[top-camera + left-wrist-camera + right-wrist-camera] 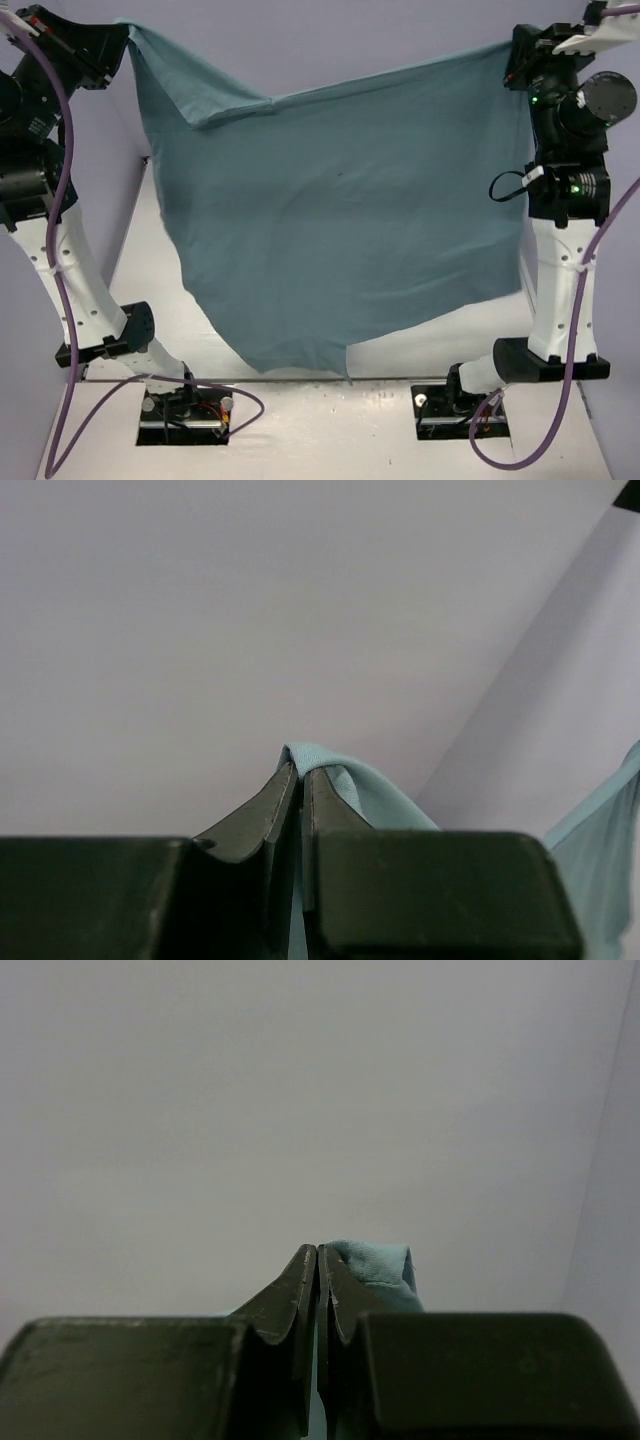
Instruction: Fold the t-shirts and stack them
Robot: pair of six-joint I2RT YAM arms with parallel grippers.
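Note:
The teal t-shirt (340,210) hangs spread wide between both raised arms, its lower edge drooping to the white table near the front. My left gripper (122,30) is shut on its upper left corner; in the left wrist view the cloth (350,785) bulges out past the closed fingers of the gripper (299,770). My right gripper (512,55) is shut on the upper right corner; in the right wrist view a fold of cloth (375,1263) pokes out beside the closed gripper (317,1252). A sleeve folds over near the upper left.
The white table (440,340) shows below the shirt, with a pale purple wall behind and at both sides. Arm bases and purple cables (60,250) sit at the near edge.

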